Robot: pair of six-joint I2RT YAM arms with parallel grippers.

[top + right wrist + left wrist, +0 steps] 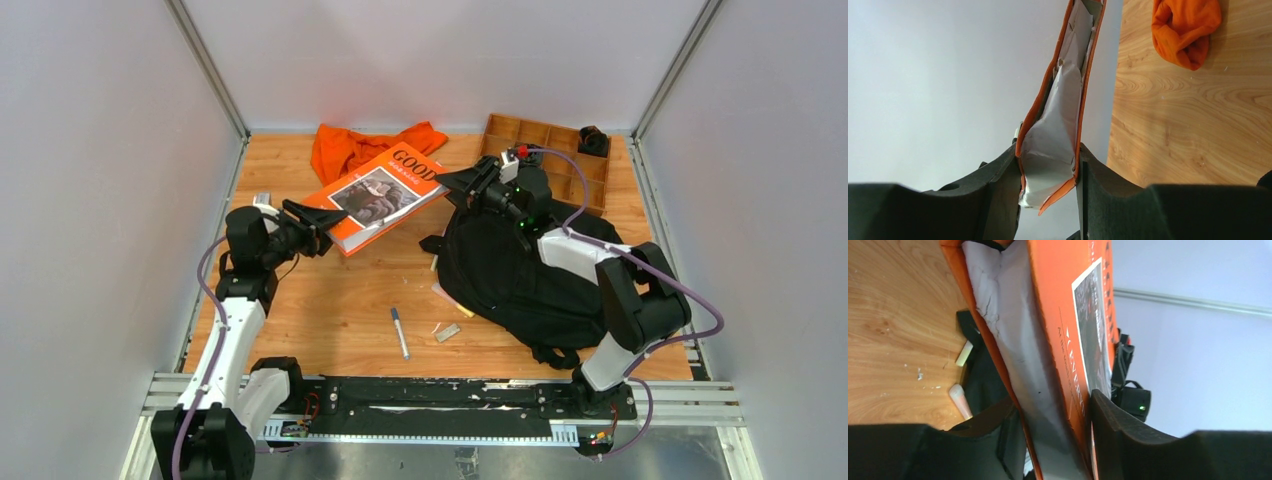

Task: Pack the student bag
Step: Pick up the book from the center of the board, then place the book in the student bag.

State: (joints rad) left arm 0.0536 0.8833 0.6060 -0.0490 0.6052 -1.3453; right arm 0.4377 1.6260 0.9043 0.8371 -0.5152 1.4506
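Note:
The black student bag (520,275) lies at the right of the table. An orange book (378,196) with a photo on its cover hangs in the air between both grippers, left of the bag's top. My left gripper (320,222) is shut on the book's near left corner; the book (1048,365) fills the left wrist view between the jaws. My right gripper (455,181) is shut on the book's right corner; the right wrist view shows its pages and orange cover (1055,145) pinched between the jaws.
An orange cloth (350,145) lies at the back, also in the right wrist view (1185,30). A wooden compartment tray (560,150) stands at the back right. A pen (399,332) and a small grey piece (448,332) lie at the front middle.

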